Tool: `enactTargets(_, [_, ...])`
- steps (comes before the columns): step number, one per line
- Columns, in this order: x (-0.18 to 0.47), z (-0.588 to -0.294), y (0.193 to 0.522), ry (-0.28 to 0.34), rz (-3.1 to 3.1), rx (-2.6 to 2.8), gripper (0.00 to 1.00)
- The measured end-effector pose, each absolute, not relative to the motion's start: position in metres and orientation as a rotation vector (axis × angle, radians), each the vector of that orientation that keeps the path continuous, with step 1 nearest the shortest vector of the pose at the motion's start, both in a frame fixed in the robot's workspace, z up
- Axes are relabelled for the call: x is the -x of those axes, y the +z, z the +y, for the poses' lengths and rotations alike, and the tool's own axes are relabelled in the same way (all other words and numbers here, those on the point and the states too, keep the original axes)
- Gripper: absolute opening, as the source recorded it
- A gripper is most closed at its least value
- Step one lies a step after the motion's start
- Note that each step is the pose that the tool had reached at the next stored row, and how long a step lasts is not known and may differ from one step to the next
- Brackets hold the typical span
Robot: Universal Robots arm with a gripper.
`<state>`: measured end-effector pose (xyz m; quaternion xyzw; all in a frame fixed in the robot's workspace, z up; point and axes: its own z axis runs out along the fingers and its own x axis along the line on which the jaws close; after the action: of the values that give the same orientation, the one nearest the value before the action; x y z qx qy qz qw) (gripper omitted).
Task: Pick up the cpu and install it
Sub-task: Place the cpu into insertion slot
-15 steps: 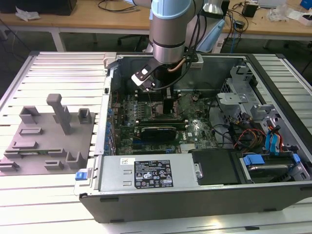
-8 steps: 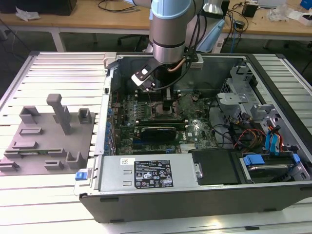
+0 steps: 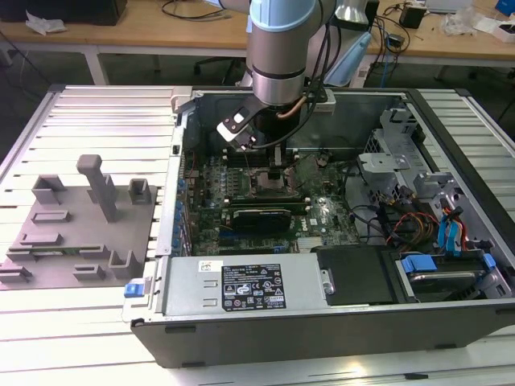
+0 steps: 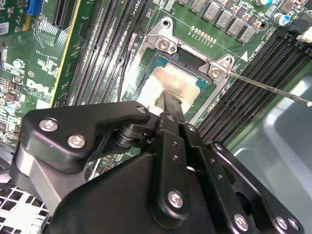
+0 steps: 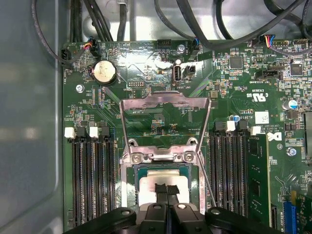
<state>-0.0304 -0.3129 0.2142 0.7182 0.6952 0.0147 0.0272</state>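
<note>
Cpu [image 5: 147, 184] lies flat in open socket [image 5: 130, 158] on green board [image 5: 234, 87], lid frame [image 5: 165, 103] tipped up. Cpu sides line up with socket sides. End effector [image 5: 166, 187] straight above cpu middle, fingers [image 5: 161, 192] squeezed together, nothing between them. Tips maybe touch silver top; hard to tell.

An open case [image 3: 322, 338] lay on a slatted table [image 3: 105, 121], its green board [image 3: 326, 215] beside a labelled power supply [image 3: 249, 285]. A grey tray [image 3: 80, 233] of blocks sat at the exterior view's left. A coin cell [image 5: 104, 71] sat near memory slots [image 5: 90, 180]
</note>
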Motion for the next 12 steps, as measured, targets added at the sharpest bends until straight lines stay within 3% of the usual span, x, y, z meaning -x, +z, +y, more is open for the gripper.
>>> enactTargets(12, [0.03,-0.313,0.225,0.045,2.147,-2.218,0.11])
